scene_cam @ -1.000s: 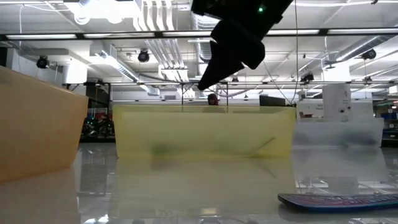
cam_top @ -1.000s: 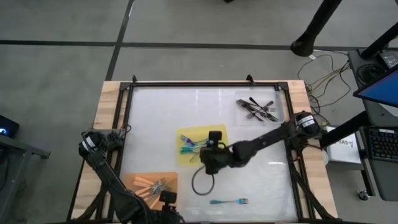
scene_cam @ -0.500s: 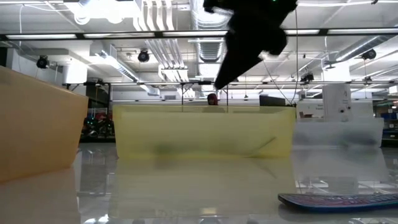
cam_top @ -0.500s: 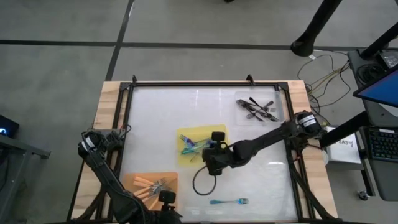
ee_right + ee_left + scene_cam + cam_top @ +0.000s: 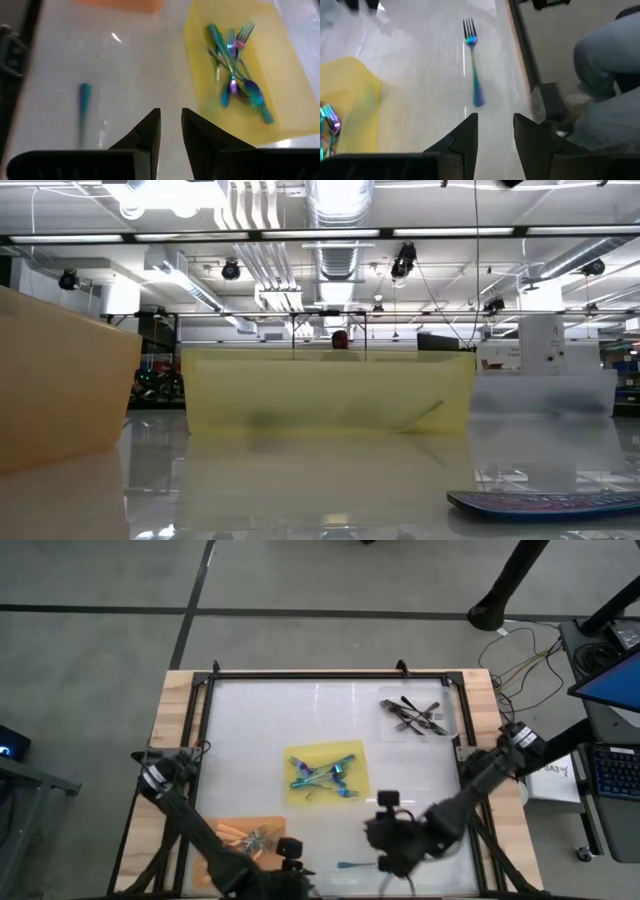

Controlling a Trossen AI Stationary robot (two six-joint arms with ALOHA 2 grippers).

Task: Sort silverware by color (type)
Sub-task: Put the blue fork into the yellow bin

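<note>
One iridescent blue-teal fork (image 5: 368,864) lies flat and alone on the tabletop near its front edge, tines toward the right. Several more blue-teal pieces (image 5: 324,777) lie crossed in a loose heap at the middle. Orange-handled forks (image 5: 245,836) with silver heads are piled at the front left, and dark grey forks (image 5: 415,716) lie crossed at the back right

The right arm stretches from the right edge toward the near middle, its tool (image 5: 385,858) empty with fingers slightly parted. The left tool (image 5: 291,852) moves at the near edge, fingers (image 5: 464,140) apart.
</note>
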